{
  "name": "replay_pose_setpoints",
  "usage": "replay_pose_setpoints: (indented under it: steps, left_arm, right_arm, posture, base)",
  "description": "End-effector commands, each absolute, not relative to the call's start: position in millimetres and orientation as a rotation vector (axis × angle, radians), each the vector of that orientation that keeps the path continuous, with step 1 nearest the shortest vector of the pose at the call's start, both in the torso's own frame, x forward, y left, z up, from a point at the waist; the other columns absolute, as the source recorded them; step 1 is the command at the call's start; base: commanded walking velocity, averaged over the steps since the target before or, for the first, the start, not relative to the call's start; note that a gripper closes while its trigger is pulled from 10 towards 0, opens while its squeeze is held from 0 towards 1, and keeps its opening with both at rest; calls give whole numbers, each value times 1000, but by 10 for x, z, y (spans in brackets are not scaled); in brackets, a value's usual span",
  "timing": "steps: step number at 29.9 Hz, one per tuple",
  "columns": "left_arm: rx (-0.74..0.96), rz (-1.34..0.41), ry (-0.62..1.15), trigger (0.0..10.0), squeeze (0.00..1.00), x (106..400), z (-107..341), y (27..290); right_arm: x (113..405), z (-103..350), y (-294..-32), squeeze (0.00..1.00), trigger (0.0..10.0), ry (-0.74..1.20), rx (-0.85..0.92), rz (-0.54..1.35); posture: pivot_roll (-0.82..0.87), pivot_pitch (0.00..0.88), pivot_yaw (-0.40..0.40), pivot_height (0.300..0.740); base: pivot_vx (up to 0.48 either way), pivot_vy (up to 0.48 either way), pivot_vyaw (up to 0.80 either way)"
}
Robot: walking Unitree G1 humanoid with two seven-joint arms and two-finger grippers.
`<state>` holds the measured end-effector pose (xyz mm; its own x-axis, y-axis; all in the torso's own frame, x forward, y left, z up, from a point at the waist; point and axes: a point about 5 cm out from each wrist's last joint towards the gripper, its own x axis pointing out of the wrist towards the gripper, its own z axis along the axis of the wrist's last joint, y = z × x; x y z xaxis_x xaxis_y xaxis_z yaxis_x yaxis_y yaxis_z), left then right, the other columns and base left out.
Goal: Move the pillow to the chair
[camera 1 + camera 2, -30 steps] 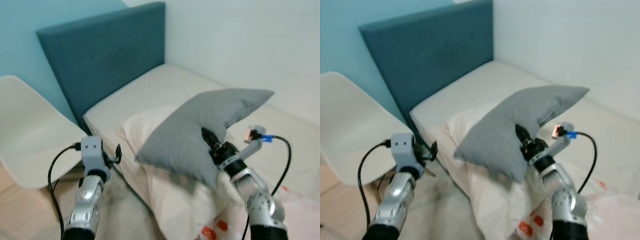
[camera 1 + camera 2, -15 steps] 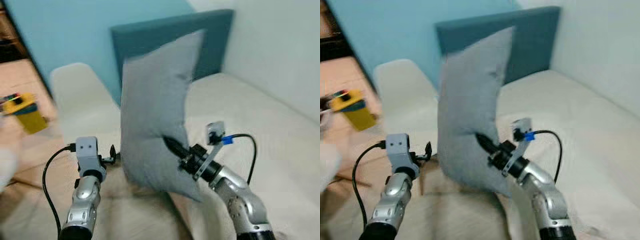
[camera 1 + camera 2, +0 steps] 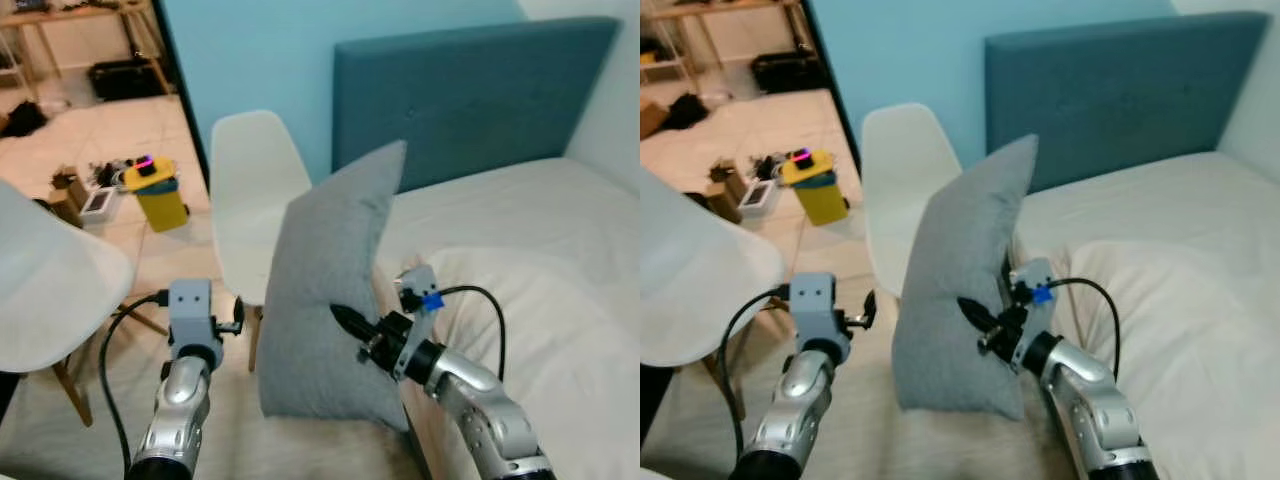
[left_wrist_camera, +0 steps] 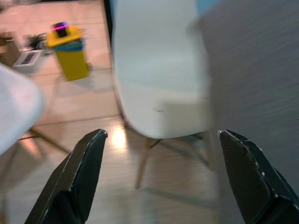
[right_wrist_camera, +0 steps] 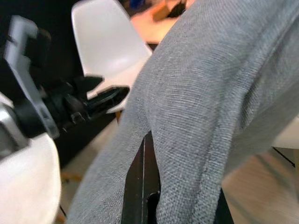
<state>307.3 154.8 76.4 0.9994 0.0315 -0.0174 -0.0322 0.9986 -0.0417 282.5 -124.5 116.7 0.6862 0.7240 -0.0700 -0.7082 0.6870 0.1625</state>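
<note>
Here, right gripper [image 3: 345, 322] clamped on upright grey pillow [image 3: 325, 290]; left gripper [image 4: 161, 179] spread apart.

Bed [image 3: 520, 210] with a teal headboard [image 3: 470, 100], cream duvet [image 3: 540, 310] bunched on the mattress, nothing fancy.

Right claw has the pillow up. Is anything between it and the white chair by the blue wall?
Nothing visible stands between them. The right claw holds the grey pillow upright beside the bed, and the white chair stands just behind it. The left claw hovers open at the pillow's left, above seat level, not across the path.
</note>
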Motion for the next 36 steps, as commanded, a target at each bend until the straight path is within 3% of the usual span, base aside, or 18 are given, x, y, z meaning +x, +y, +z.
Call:
replay_pose_setpoints:
  steps: [1,22,29,36]
  left_arm:
    - [-52,34,12,10000,0,3042,754,1577]
    - [-43,3,11,10000,0,3050,764,1508]
    - [-41,-6,9,10000,0,3051,768,1501]
    - [-40,-20,7,10000,0,3054,773,1489]
  right_arm:
    - [2850,1264,-1138,0,10000,61,118,829]
    - [2849,1246,-1148,0,10000,53,133,799]
    - [2858,1234,-1162,0,10000,61,122,780]
    - [2911,1215,-1213,0,10000,74,144,717]
  posture:
    - [-3,49,12,740]
    - [-9,51,15,740]
    - [-9,48,18,740]
    - [-9,48,20,740]
  base:
    - [262,0,0]
    - [463,0,0]
    - [480,0,784]
    - [480,0,0]
